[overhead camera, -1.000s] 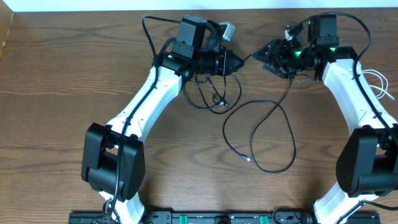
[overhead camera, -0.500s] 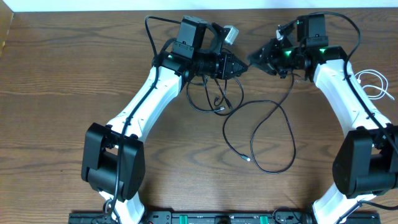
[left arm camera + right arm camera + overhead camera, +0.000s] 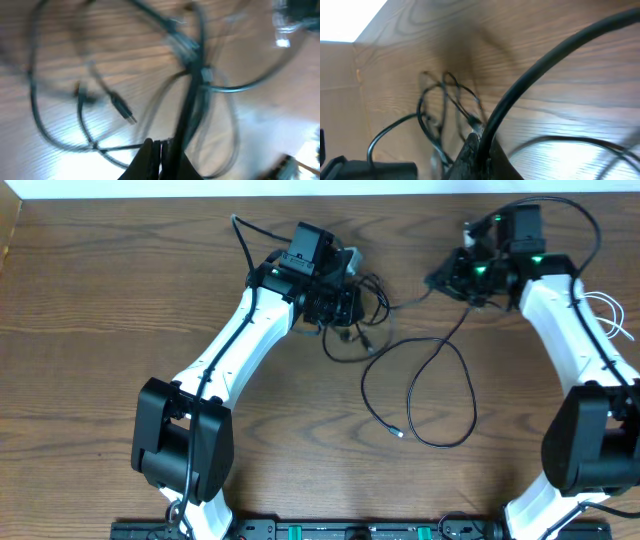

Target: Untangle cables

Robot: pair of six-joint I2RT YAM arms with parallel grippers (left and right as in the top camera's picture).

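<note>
A tangle of black cables (image 3: 350,345) lies just below my left gripper (image 3: 350,305). In the blurred left wrist view the left gripper (image 3: 161,150) is shut, and a black cable (image 3: 190,95) rises from its jaws towards a knot. Another plug end (image 3: 125,109) lies loose on the wood. My right gripper (image 3: 437,280) is shut on a black cable (image 3: 545,65), pinched at the fingertips of the right gripper (image 3: 479,145). A slack strand (image 3: 405,300) runs between the two grippers. A long black loop (image 3: 470,405) trails to a plug (image 3: 400,433). The white cable (image 3: 608,315) lies at the far right.
The brown wooden table (image 3: 100,330) has its back edge (image 3: 150,197) close behind both grippers. The arms' own thick black wires (image 3: 240,240) arch over the wrists. The right arm (image 3: 570,330) reaches over beside the white cable.
The right gripper has closed on the black cable and drawn back to the right. The left gripper has pulled back left and turned downward, bunching the tangle beneath it.
</note>
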